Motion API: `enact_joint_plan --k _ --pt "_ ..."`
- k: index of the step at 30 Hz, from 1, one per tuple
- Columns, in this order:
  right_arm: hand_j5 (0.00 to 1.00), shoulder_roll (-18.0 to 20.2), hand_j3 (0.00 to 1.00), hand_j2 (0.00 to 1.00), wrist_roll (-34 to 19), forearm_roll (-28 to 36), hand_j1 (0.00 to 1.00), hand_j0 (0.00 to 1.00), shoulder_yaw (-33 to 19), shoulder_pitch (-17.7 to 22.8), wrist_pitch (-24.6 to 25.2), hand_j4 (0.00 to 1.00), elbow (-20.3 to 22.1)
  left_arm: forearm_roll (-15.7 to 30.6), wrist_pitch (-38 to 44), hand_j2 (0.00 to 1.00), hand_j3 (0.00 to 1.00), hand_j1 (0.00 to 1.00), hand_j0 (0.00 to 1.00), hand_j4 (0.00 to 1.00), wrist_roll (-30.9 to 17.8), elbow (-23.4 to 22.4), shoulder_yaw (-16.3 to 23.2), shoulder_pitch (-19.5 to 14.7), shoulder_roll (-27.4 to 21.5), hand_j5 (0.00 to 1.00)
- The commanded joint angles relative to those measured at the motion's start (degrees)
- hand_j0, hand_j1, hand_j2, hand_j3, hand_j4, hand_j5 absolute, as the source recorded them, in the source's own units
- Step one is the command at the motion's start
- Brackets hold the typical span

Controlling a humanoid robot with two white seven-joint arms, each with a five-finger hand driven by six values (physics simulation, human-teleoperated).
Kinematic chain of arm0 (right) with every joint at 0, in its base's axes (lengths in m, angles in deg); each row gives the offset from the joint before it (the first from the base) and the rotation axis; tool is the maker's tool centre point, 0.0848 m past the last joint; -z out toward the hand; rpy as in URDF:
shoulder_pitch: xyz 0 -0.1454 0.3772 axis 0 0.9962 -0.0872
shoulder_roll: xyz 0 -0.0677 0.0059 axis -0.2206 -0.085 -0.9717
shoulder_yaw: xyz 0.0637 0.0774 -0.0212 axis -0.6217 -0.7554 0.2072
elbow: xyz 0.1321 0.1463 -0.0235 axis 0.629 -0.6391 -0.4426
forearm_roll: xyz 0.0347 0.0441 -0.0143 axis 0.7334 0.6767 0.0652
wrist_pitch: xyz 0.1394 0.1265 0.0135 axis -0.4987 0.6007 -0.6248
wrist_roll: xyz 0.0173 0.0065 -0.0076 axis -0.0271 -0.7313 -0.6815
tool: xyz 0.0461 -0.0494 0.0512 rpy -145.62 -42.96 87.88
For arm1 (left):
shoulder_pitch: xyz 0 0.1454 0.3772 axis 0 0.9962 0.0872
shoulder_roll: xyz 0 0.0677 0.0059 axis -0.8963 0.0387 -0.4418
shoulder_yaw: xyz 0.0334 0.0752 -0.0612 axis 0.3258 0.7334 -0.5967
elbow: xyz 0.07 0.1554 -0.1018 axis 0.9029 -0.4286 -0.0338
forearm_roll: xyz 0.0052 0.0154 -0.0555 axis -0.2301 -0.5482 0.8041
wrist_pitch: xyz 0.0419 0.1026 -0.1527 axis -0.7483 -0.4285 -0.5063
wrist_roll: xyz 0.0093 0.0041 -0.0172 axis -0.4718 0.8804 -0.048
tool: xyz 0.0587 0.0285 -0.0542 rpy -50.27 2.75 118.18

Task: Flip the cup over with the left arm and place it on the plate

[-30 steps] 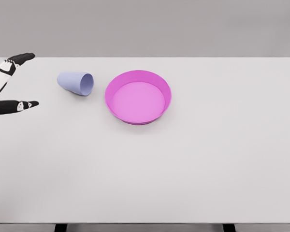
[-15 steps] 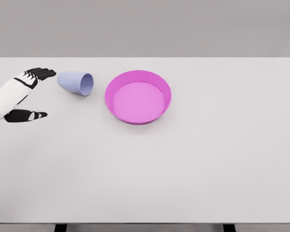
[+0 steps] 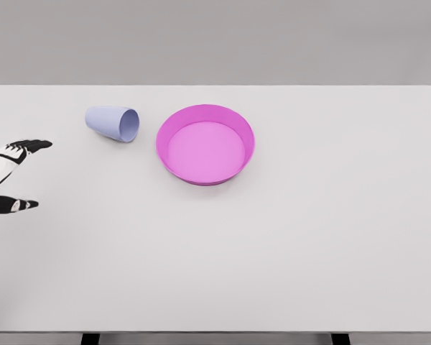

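A pale lavender cup (image 3: 113,123) lies on its side on the white table, its mouth turned to the right toward the plate. The magenta plate (image 3: 205,144) with a raised rim sits just right of the cup, apart from it. My left hand (image 3: 30,174) shows at the left edge, below and left of the cup. Its black-tipped fingers (image 3: 33,145) and thumb are spread and hold nothing. A clear gap separates the hand from the cup. The right arm is out of view.
The white table (image 3: 309,237) spans the whole view, with its front edge near the bottom and its far edge against a grey wall.
The left hand reached up close to the cup's closed end half a second ago, then drew back down and left toward the picture's edge. Cup and plate have not moved.
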Motion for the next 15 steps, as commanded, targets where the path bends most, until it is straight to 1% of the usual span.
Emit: enact_joint_plan --k 1,2,3,4,5,6,7,8,9,10,12,13,14,15 --pt "1.00 0.00 1.00 1.00 -0.01 -0.01 1.00 1.00 0.00 0.00 -0.01 1.00 0.00 3.14 0.06 1.00 1.00 1.00 1.00 1.00 -0.72 -0.40 -5.20 0.35 0.14 1.00" --pt "1.00 0.00 1.00 1.00 -0.01 -0.01 1.00 1.00 0.00 0.00 -0.01 1.00 0.00 4.37 0.06 1.00 1.00 1.00 1.00 1.00 -2.65 -0.40 -5.56 0.80 0.22 1.00" --pt "1.00 0.00 1.00 1.00 -0.01 -0.01 1.00 1.00 0.00 0.00 -0.01 1.00 0.00 6.56 0.06 1.00 1.00 1.00 1.00 1.00 -5.63 -0.48 -5.56 0.80 0.40 1.00" --pt "1.00 0.00 1.00 1.00 -0.01 -0.01 1.00 1.00 0.00 0.00 -0.01 1.00 0.00 10.43 0.06 1.00 1.00 1.00 1.00 1.00 -9.50 -0.57 -5.65 0.71 1.89 1.00" --pt "1.00 0.00 1.00 1.00 -0.01 -0.01 1.00 1.00 0.00 0.00 -0.01 1.00 0.00 13.07 0.06 1.00 1.00 1.00 1.00 1.00 -12.66 -0.31 -5.56 0.71 2.42 1.00" --pt "1.00 0.00 1.00 1.00 -0.01 -0.01 1.00 1.00 0.00 0.00 -0.01 1.00 0.00 13.78 0.06 1.00 1.00 1.00 1.00 1.00 -14.43 -0.57 -5.12 -0.17 1.81 1.00" --pt "1.00 0.00 1.00 1.00 -0.01 -0.01 1.00 1.00 0.00 0.00 -0.01 1.00 0.00 13.43 0.06 1.00 1.00 1.00 1.00 1.00 -14.34 -0.84 -5.29 -0.78 1.37 1.00" --pt "1.00 0.00 1.00 1.00 -0.01 -0.01 1.00 1.00 0.00 0.00 -0.01 1.00 0.00 12.99 0.06 1.00 1.00 1.00 1.00 1.00 -14.52 -1.97 -4.68 -4.47 -0.30 1.00" --pt "1.00 0.00 1.00 1.00 -0.01 -0.01 1.00 1.00 0.00 0.00 -0.01 1.00 0.00 10.62 0.06 1.00 1.00 1.00 1.00 1.00 -14.52 -4.70 -2.05 -8.77 -1.53 1.00" --pt "1.00 0.00 1.00 1.00 -0.01 -0.01 1.00 1.00 0.00 0.00 -0.01 1.00 0.00 9.12 0.06 1.00 1.00 1.00 1.00 1.00 -14.43 -6.89 0.32 -12.46 -1.62 1.00" --pt "1.00 0.00 1.00 1.00 -0.01 -0.01 1.00 1.00 0.00 0.00 -0.01 1.00 0.00 9.21 0.06 1.00 1.00 1.00 1.00 1.00 -14.34 -11.99 9.64 -20.81 -1.36 1.00" --pt "1.00 0.00 1.00 1.00 -0.01 -0.01 1.00 1.00 0.00 0.00 -0.01 1.00 0.00 9.12 0.06 1.00 1.00 1.00 1.00 1.00 -14.34 -13.75 13.50 -23.54 -1.18 1.00" --pt "1.00 0.00 1.00 1.00 -0.01 -0.01 1.00 1.00 0.00 0.00 -0.01 1.00 0.00 8.95 0.06 1.00 1.00 1.00 1.00 1.00 -14.34 -14.02 16.50 -25.57 -1.09 1.00" --pt "1.00 0.00 1.00 1.00 -0.01 -0.01 1.00 1.00 0.00 0.00 -0.01 1.00 0.00 8.94 0.06 1.00 1.00 1.00 1.00 1.00 -14.34 -14.02 17.99 -26.71 -1.09 1.00"
